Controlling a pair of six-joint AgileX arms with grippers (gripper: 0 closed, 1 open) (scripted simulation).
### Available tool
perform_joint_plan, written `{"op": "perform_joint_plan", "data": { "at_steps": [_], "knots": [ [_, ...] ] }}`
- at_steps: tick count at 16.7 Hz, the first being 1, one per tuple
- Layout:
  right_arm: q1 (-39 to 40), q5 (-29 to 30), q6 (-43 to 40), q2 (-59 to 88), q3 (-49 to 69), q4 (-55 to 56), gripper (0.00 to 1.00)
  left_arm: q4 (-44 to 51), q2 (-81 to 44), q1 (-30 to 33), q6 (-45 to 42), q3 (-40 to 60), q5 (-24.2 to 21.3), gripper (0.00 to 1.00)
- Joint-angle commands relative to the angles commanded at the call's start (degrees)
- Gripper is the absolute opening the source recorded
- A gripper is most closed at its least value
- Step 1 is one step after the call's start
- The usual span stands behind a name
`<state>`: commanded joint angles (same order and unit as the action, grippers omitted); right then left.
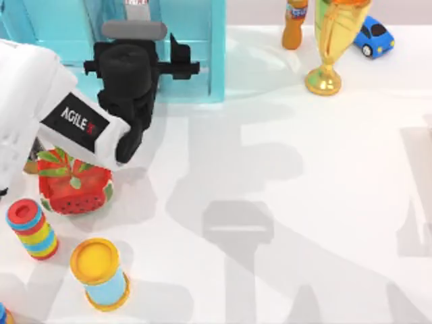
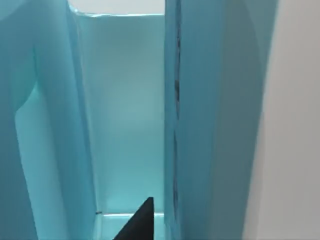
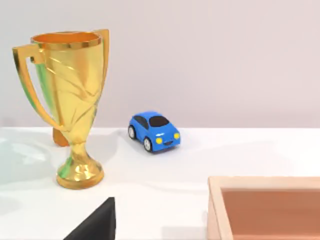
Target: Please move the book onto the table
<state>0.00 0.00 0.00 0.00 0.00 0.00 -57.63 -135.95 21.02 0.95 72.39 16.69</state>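
My left arm reaches from the left side into the light blue shelf unit [image 1: 196, 27] at the back left, and my left gripper [image 1: 181, 62] is inside its opening. In the left wrist view the left gripper [image 2: 140, 222] faces a teal compartment with an upright teal slab [image 2: 220, 125] beside it. I cannot tell the book apart from these teal panels. The white table [image 1: 304, 202] spreads in front of the shelf. A dark part of my right gripper [image 3: 97, 222] shows at the bottom of the right wrist view.
A gold trophy [image 1: 331, 47], a blue toy car [image 1: 373, 37] and an orange bottle [image 1: 295, 23] stand at the back right. A red strawberry toy [image 1: 74, 185], a striped ring stack [image 1: 30, 229] and a yellow-lidded can [image 1: 100, 273] sit front left. A wooden box [image 3: 265, 205] lies near the right gripper.
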Motion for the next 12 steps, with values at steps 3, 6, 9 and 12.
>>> {"op": "perform_joint_plan", "data": {
  "at_steps": [3, 6, 9, 12],
  "knots": [
    [0.00, 0.00, 0.00, 0.00, 0.00, 0.00, 1.00, 0.00, 0.00, 0.00, 0.00, 0.00, 0.00, 0.40],
    [0.00, 0.00, 0.00, 0.00, 0.00, 0.00, 1.00, 0.00, 0.00, 0.00, 0.00, 0.00, 0.00, 0.17],
    [0.00, 0.00, 0.00, 0.00, 0.00, 0.00, 1.00, 0.00, 0.00, 0.00, 0.00, 0.00, 0.00, 0.00],
    [0.00, 0.00, 0.00, 0.00, 0.00, 0.00, 1.00, 0.00, 0.00, 0.00, 0.00, 0.00, 0.00, 0.00]
  ]
}}
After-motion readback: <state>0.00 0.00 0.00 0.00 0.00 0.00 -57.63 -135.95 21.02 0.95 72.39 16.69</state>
